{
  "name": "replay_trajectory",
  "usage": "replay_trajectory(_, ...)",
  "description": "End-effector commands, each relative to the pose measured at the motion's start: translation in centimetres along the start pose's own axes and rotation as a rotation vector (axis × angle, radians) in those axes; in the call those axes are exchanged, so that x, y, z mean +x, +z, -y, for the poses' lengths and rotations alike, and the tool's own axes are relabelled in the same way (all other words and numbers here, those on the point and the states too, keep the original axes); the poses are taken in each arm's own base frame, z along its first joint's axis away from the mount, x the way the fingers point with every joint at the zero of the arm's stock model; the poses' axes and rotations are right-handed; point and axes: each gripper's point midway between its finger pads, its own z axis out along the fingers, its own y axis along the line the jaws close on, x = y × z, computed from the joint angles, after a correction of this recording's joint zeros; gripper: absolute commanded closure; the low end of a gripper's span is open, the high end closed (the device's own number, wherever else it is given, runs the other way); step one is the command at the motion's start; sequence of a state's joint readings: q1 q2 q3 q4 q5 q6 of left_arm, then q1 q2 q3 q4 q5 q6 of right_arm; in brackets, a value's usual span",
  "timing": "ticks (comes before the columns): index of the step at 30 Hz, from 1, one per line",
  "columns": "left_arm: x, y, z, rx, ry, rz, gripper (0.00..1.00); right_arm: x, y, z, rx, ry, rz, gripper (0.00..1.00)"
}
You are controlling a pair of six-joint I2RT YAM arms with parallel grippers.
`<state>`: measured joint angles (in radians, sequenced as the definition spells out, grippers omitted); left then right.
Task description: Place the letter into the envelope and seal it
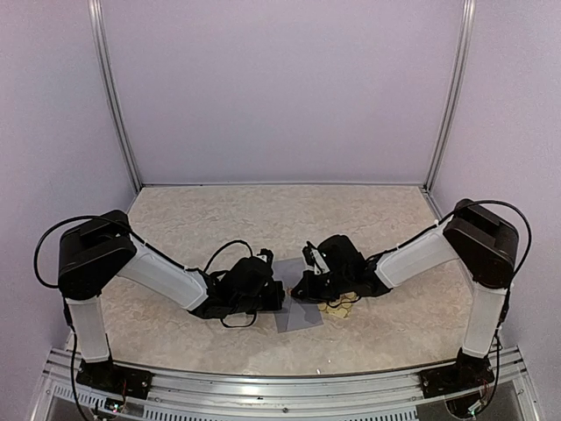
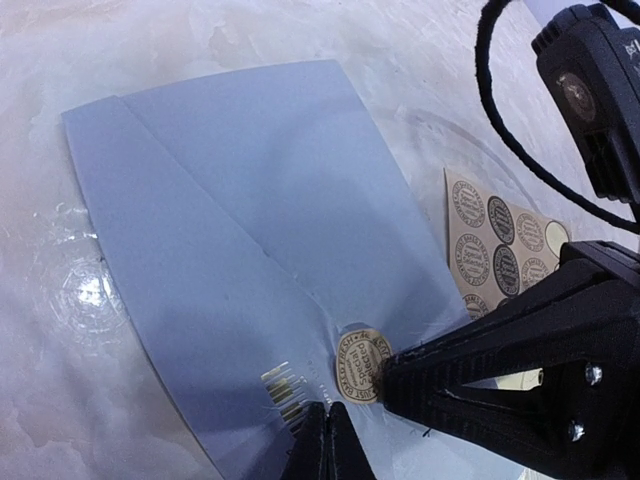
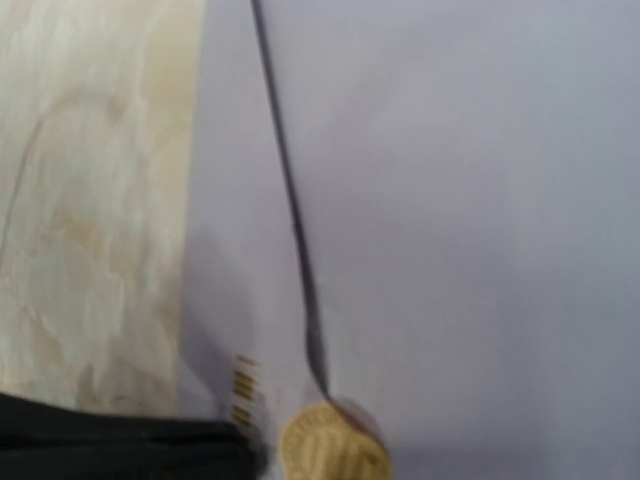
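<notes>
The grey-lavender envelope point(image 1: 300, 316) lies flat between the arms, its triangular flap folded down. It also fills the left wrist view point(image 2: 250, 200) and the right wrist view point(image 3: 450, 200). A round tan sticker point(image 2: 360, 364) sits at the flap tip, and shows in the right wrist view point(image 3: 330, 450) too. My right gripper point(image 2: 388, 378) is shut on the sticker's right edge, down on the envelope. My left gripper point(image 2: 325, 445) is shut, its tips pressed on the envelope next to a gold printed ornament point(image 2: 283, 387). The letter is not visible.
A tan sheet of round stickers point(image 2: 505, 245) lies just right of the envelope, under my right arm, and shows in the top view point(image 1: 340, 306). A black cable point(image 2: 520, 140) loops above it. The two grippers are nearly touching over the marbled table point(image 1: 263, 210).
</notes>
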<state>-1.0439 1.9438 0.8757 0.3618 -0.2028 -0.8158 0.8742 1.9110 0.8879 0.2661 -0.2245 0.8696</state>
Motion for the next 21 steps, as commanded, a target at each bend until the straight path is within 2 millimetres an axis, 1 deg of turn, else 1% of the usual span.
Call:
replay_trajectory(1, 5.6, -0.5, -6.9, -0.223, 0.063, -0.18, 1.0, 5.7, -1.4, 7.4, 0.273, 0.054, -0.159, 1.0)
replay_trajectory(3, 5.6, -0.5, -6.8, -0.212, 0.071, -0.18, 1.0, 5.3, -1.8, 7.1, 0.272, 0.049, -0.148, 1.0)
replay_trajectory(5, 5.6, -0.5, -6.3, -0.187, 0.087, -0.181, 1.0, 4.7, -2.1, 6.3, 0.25, 0.034, -0.135, 1.0)
replay_trajectory(7, 5.5, -0.6, -5.8, -0.17, 0.107, -0.177, 1.0, 3.8, -2.3, 4.8, 0.194, 0.005, -0.116, 1.0)
replay_trajectory(10, 5.4, -0.7, -5.4, -0.159, 0.124, -0.172, 1.0, 2.1, -2.8, 1.6, 0.081, -0.038, -0.072, 1.0)
replay_trajectory(13, 5.2, -0.9, -5.2, -0.152, 0.125, -0.168, 1.0, 0.7, -3.0, -0.2, 0.033, -0.072, -0.045, 1.0)
replay_trajectory(16, 5.3, -1.0, -5.1, -0.148, 0.128, -0.169, 1.0, -0.1, -2.7, -1.0, 0.016, -0.1, -0.035, 1.0)
replay_trajectory(21, 5.3, -0.9, -5.0, -0.147, 0.13, -0.171, 1.0, -0.8, -1.4, -1.7, -0.006, -0.123, -0.037, 1.0)
